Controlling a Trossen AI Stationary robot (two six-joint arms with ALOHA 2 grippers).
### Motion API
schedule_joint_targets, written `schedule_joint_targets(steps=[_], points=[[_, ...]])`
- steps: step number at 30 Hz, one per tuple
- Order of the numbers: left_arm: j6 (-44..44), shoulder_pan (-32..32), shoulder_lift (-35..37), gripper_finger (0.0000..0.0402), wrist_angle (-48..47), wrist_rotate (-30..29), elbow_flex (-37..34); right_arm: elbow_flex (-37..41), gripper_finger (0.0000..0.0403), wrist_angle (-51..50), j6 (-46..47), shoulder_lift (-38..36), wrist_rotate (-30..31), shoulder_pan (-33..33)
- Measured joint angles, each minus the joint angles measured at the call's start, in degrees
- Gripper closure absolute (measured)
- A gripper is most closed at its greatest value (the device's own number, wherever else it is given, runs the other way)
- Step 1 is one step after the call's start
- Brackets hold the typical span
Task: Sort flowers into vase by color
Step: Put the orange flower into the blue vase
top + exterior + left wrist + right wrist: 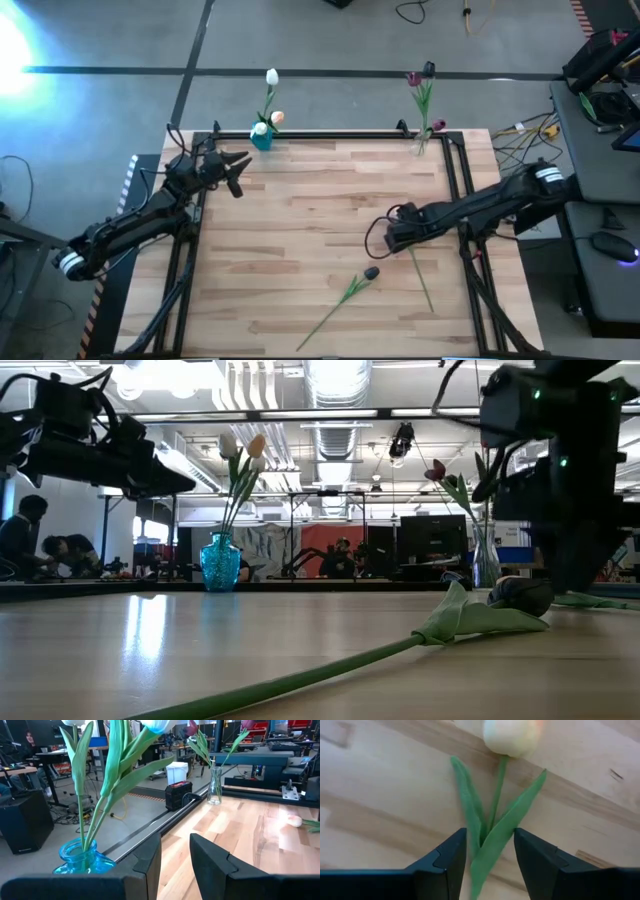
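The right gripper (pixel 490 852) is low over the right half of the pale butcher-block wooden bench (pixel 300 250), its two dark fingers parted on either side of the green stem and leaves of a pale peach-white artificial tulip (pixel 512 737) lying flat on the wood; whether the pads touch the stem cannot be told.

A dark-headed tulip (pixel 371 272) with a long green stem lies near the bench's front edge, just in front of that gripper.

The small blue glass vase (pixel 261 139) at the back edge, left of centre, holds white and peach tulips (pixel 272 77). A clear glass vase (pixel 215 787) at the back right corner holds dark purple and pink tulips (pixel 415 78).

The left gripper (pixel 175 857) hovers with fingers apart near the back left corner, just beside the blue vase.

No readable writing or brand shows anywhere.
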State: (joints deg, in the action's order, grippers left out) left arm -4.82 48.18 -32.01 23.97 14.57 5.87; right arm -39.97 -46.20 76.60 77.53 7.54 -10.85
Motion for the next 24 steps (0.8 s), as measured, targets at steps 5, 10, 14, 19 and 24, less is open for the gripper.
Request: schedule_joint_targets(steps=[5, 10, 14, 19, 24], points=[[0.0, 0.0, -0.8, 0.0314, 0.4, 0.0, 0.0, -0.2, 0.0268, 2.8, -1.2, 5.4, -0.8, 1.2], [0.8, 0.0, -0.9, 0.0314, 0.9, 0.5, 0.0, -0.4, 0.0328, 4.4, -3.5, 6.4, -1.2, 1.4], [2.1, 0.0, -0.9, 0.0314, 1.1, 6.2, 0.0, -0.3, 0.0384, 5.3, -5.3, 3.7, -0.4, 1.4], [5.8, 0.0, -0.9, 0.0318, 4.0, 10.4, 0.0, -2.3, 0.0388, 5.3, -9.9, -2.1, 4.5, 1.4], [9.5, 0.0, -0.9, 0.0325, 7.4, 15.0, 0.0, -4.4, 0.0389, 6.1, -17.0, -6.7, 13.9, 1.8]])
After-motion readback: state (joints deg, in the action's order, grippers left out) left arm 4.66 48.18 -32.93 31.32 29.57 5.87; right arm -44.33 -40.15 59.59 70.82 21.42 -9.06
